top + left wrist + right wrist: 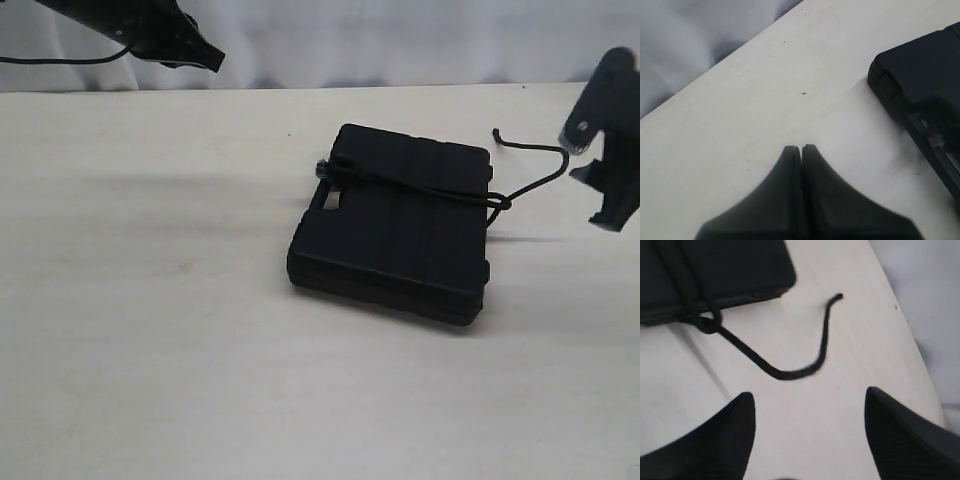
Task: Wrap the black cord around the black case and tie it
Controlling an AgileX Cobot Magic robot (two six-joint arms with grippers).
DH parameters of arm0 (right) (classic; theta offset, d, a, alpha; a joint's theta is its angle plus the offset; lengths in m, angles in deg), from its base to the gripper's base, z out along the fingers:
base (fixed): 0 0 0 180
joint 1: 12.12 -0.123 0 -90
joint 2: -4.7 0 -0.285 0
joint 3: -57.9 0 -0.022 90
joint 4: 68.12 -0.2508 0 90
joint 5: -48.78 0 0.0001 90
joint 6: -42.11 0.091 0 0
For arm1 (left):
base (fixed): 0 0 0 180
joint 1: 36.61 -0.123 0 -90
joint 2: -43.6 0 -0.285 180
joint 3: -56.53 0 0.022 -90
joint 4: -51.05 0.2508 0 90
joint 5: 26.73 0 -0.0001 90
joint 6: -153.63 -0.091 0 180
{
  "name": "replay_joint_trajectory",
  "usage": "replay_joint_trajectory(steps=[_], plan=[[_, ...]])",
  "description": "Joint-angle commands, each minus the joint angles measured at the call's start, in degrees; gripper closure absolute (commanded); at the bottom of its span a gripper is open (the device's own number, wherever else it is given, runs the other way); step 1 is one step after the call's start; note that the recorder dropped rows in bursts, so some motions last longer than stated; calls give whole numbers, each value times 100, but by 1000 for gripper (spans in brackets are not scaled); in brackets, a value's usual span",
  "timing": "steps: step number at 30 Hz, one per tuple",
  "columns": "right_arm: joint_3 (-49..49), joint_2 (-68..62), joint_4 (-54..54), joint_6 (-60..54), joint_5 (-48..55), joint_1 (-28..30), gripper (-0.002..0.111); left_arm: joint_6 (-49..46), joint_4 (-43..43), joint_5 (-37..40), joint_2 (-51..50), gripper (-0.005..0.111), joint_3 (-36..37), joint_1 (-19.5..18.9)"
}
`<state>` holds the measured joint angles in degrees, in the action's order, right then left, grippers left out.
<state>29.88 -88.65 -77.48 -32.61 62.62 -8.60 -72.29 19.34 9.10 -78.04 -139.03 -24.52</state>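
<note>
One turn of the black cord (790, 374) crosses the black case (400, 235) mid-table, knotted at its right edge, tail loose. Right gripper (593, 198) hangs spread, empty; left gripper (801, 148) clenched, well apart. Check the knot looks snug before withdrawing.

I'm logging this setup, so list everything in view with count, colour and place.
black case: one, matte black, flat on the table, right of centre.
black cord: one, black, across the case top, knotted at the case's edge, tail loose on the table.
table: one, cream, beneath everything.
backdrop cloth: one, pale grey-white, behind the table.
left gripper: one, black, shut and empty, raised at far left.
right gripper: one, black, open and empty, beside the cord's tail.
</note>
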Motion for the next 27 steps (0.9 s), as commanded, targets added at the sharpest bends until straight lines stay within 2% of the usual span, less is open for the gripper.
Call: replay_joint_trajectory(steps=[1, 5, 9, 15, 21, 27], plan=[[-23, -389, 353, -1630, -317, -550, 49, -62, -56, -26, 7, 107, 12, -6], [-23, -704, 771, -1667, -1084, -702, 49, -78, -56, 10, 7, 107, 12, -6], [-23, -961, 1335, -1717, -1031, -689, 49, -90, -56, -48, 7, 107, 12, -6], [-23, -997, 1278, -1717, -1384, -669, 49, -117, -56, -105, 7, 107, 12, -6], [-23, -638, 1278, -1717, -974, -650, 49, -200, -56, -116, 7, 107, 12, -6], [-26, -573, 1349, -1717, -760, -262, 49, -199, -56, -53, 7, 107, 12, -6]])
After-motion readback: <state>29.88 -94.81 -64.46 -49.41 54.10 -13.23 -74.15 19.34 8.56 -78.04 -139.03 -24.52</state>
